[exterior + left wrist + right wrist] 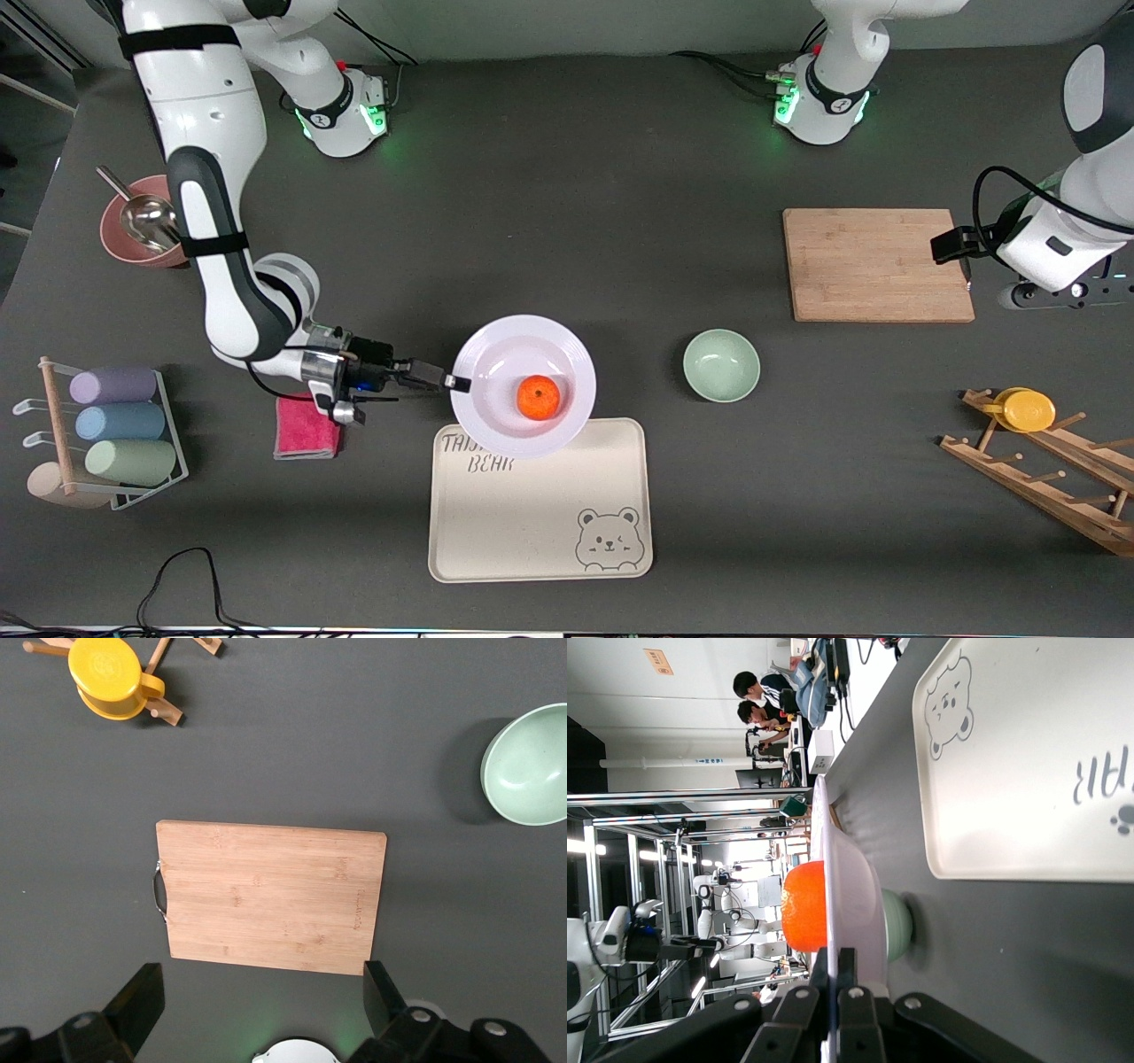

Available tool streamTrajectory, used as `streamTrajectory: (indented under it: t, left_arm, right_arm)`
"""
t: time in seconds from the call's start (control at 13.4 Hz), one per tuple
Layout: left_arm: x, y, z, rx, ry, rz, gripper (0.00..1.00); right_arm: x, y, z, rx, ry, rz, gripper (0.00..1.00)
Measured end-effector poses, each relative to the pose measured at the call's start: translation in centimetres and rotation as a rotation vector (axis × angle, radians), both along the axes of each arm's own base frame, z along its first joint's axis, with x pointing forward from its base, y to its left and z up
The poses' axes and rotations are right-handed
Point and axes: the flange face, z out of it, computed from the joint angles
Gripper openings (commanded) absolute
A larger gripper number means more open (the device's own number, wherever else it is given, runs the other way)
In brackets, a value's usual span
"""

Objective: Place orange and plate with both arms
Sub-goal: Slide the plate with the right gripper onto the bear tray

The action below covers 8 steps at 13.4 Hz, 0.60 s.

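Observation:
The white plate hangs tilted a little above the table, over the edge of the bear tray that lies farther from the front camera. The orange lies in the plate. My right gripper is shut on the plate's rim at the side toward the right arm's end. In the right wrist view the fingers clamp the rim of the plate, with the orange resting in it. My left gripper is open and empty, up over the edge of the cutting board; its own view shows the fingers wide apart.
The cream bear tray lies nearest the front camera. A pale green bowl sits beside the plate. The wooden cutting board lies toward the left arm's end, with a wooden rack holding a yellow cup. A pink cloth lies under the right wrist.

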Motion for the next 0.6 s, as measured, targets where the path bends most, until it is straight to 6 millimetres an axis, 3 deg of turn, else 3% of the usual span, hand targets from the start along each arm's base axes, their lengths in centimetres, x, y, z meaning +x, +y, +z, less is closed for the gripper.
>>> streamTrajectory:
  t: [0.15,0.3,0.45,0.6]
  left_arm:
    - [0.0,0.0,0.0,0.000,0.000,0.000,1.00]
    - [0.0,0.0,0.0,0.000,-0.001,0.000,1.00]
    - [0.0,0.0,0.0,0.000,-0.001,0.000,1.00]
    - [0.0,0.0,0.0,0.000,0.000,0.000,1.00]
  right_arm:
    - [2.1,0.9,-0.5,0.002,0.009,0.002,0.00]
    - [4.8,1.4,0.5,0.016,0.019,-0.011,0.00]
    - [7.5,0.5,1.0,0.019,-0.007,-0.028,0.00]
    - [8.8,0.1,-0.2,0.008,-0.024,-0.026,0.00]
